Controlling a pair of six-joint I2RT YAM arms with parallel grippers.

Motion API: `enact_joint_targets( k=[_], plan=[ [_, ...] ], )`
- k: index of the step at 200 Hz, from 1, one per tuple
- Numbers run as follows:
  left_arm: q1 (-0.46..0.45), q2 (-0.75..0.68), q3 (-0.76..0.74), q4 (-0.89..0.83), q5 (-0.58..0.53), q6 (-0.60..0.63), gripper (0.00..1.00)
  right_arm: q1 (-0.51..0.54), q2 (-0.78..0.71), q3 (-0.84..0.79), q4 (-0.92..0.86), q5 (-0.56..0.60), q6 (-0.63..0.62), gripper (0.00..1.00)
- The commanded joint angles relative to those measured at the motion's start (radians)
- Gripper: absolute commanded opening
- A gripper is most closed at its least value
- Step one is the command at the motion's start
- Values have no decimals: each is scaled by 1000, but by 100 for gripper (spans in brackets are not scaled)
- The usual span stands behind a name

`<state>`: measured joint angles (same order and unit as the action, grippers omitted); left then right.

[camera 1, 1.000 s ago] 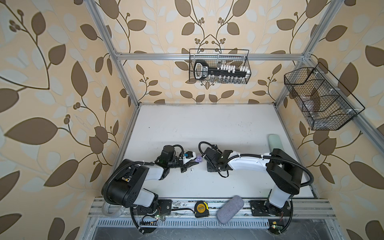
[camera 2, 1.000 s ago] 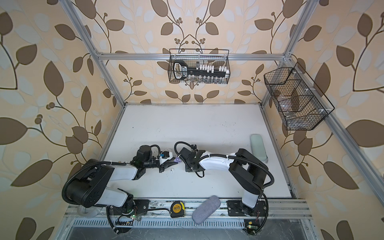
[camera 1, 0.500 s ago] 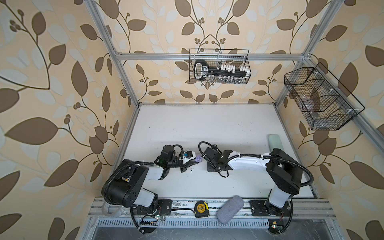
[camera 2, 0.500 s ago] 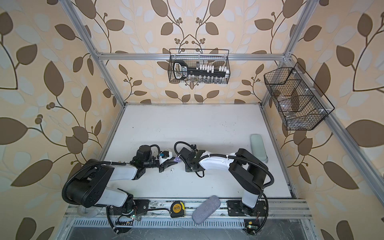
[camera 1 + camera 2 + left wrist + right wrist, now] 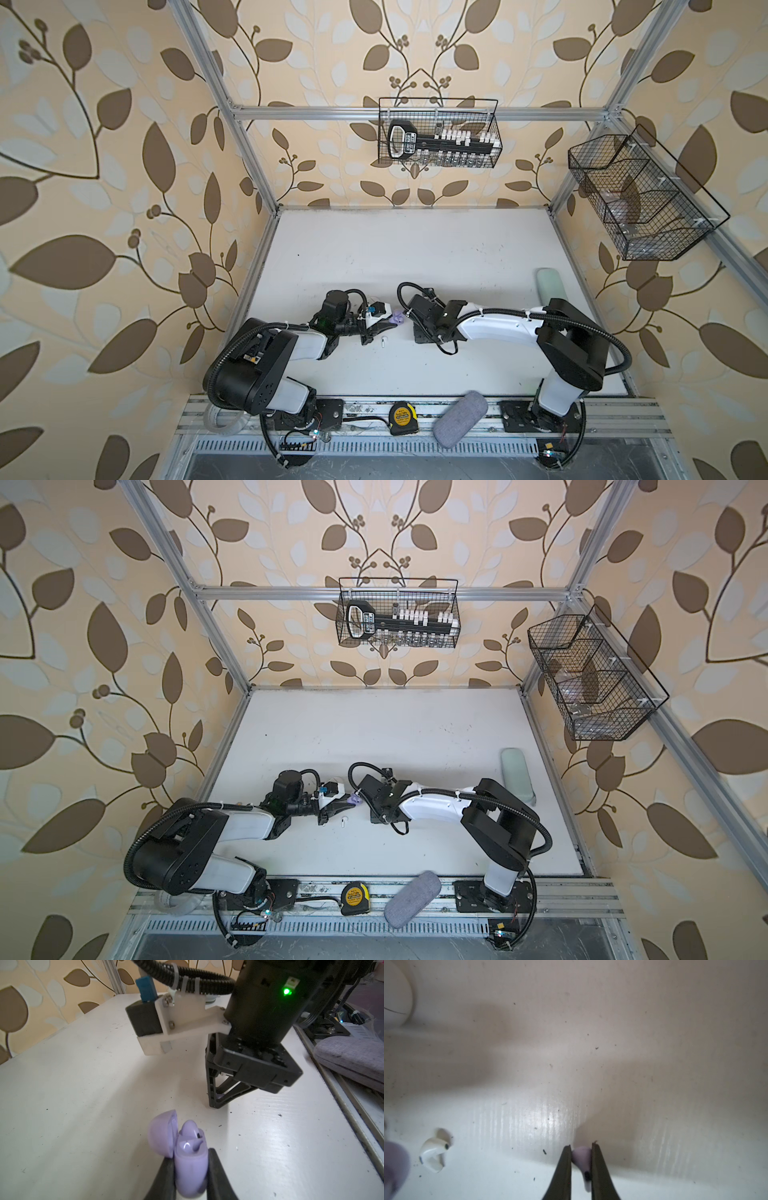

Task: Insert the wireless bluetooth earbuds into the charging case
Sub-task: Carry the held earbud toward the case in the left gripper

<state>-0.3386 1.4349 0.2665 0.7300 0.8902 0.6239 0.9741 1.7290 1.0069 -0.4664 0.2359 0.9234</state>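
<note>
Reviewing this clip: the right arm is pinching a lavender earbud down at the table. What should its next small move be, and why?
Probably a short straight lift. The right gripper is shut on the lavender earbud, which still lies low against the table. The left gripper holds the lavender case with its lid open close by, so clearing the surface comes first.

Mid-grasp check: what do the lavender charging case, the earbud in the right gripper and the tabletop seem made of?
Lavender charging case: likely hard glossy plastic; a sharp highlight sits inside its open shell. Lavender earbud: probably smooth plastic, satin-looking, though blurred. Tabletop: white semi-gloss board, perhaps laminate; ribbed sheen, scuffs, dark specks.
</note>
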Motion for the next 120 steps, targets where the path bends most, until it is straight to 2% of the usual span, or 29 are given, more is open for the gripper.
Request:
enact_joint_targets(
  k=[1, 120],
  plan=[
    [9, -7, 32, 23, 35, -12, 0, 5, -47, -19, 24, 34, 21, 12],
    [9, -4, 45, 17, 24, -36, 0, -15, -203, -169, 336, 80, 75, 11]
  ],
)
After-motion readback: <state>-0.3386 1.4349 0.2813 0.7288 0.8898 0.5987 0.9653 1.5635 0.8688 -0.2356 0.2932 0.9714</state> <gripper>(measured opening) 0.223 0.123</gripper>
